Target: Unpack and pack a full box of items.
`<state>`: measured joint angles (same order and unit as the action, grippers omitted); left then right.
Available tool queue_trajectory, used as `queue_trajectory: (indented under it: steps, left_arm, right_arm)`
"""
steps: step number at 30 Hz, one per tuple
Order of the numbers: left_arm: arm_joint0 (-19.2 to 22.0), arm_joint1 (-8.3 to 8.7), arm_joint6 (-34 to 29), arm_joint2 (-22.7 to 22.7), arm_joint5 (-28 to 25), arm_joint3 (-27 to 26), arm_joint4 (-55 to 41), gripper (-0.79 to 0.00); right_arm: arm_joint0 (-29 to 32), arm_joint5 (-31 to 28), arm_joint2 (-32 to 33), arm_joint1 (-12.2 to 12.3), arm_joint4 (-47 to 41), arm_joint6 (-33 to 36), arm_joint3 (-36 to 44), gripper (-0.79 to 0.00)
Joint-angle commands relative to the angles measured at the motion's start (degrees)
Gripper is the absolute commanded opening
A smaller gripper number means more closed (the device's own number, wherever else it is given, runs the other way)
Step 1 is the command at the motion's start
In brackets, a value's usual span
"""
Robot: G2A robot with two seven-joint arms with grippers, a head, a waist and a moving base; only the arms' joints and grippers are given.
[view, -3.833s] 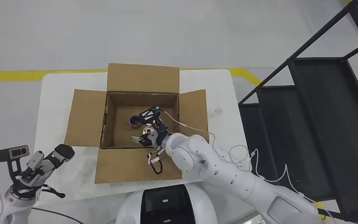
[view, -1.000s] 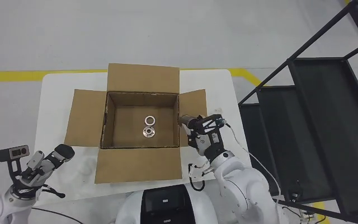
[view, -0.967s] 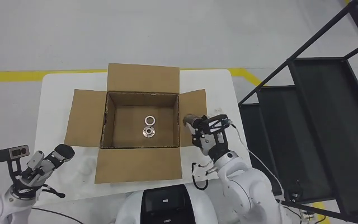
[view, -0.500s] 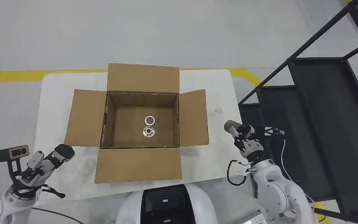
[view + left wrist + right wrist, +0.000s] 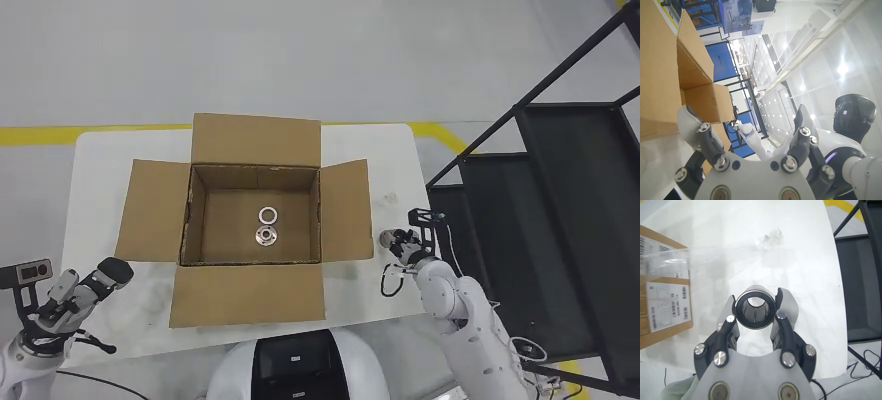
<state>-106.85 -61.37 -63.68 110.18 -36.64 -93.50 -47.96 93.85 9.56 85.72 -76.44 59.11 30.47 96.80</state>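
A white table [image 5: 95,180] carries one open cardboard box [image 5: 150,210], all four of its flaps folded flat outward. A black metal staircase [image 5: 540,190] stands just beside the table's right edge. The box's right flap, which bears a white printed label [image 5: 668,306], lies close to where the right arm works. The strip of table between flap and staircase is narrow there.

The right gripper [image 5: 398,243] hangs over that strip, just beside the right flap, with the jaws clamped on either side of one short metal cylinder [image 5: 755,309]. The cylinder is hollow with a dark rim, and its open end faces the wrist camera. It is held outside the box; whether it touches the table cannot be told.

The left gripper [image 5: 105,275] sits at the table's near left corner, well apart from the other arm. Its jaws are spread wide and nothing lies between them. In its own wrist view the left gripper [image 5: 743,113] faces out across the room and up to the ceiling, with the open box at the left.

Two metal rings [image 5: 268,213] [image 5: 266,236] lie on the box floor, one just behind the other near the middle. One small clear plastic bag [image 5: 770,238] rests on the table beyond the cylinder, apart from the flap.
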Motion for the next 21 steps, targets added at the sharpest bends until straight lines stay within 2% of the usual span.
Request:
queue_trajectory:
  steps: [1,6,13,14,16,17,18,21]
  left_arm:
    - [0.0,0.00,0.0,0.0,0.0,0.0,0.0,0.000]
    - [0.0,0.00,0.0,0.0,0.0,0.0,0.0,0.000]
    - [0.0,0.00,0.0,0.0,0.0,0.0,0.0,0.000]
    - [0.0,0.00,0.0,0.0,0.0,0.0,0.0,0.000]
    - [0.0,0.00,0.0,0.0,0.0,0.0,0.0,0.000]
    - [0.0,0.00,0.0,0.0,0.0,0.0,0.0,0.000]
    - [0.0,0.00,0.0,0.0,0.0,0.0,0.0,0.000]
    - [0.0,0.00,0.0,0.0,0.0,0.0,0.0,0.000]
  right_arm:
    - [-1.4,1.1,-0.6,-0.1,0.2,0.2,-2.0,-0.785]
    - [-3.7,3.8,-1.5,-0.3,0.3,0.0,-4.7,-0.785]
    - [-4.1,5.9,-1.3,-0.2,0.8,-0.2,-4.7,-0.785]
    - [-4.3,6.3,-1.4,-0.3,1.0,0.0,-4.6,-0.659]
    - [-4.6,7.0,-1.6,-0.3,1.4,0.4,-4.5,-0.465]
    - [-4.8,7.3,-1.8,-0.3,1.7,0.7,-4.5,-0.265]
    - [-5.1,7.6,-2.0,-0.3,1.8,0.9,-4.4,0.000]
    - [-5.8,8.2,-2.4,-0.3,2.1,1.4,-4.5,0.000]
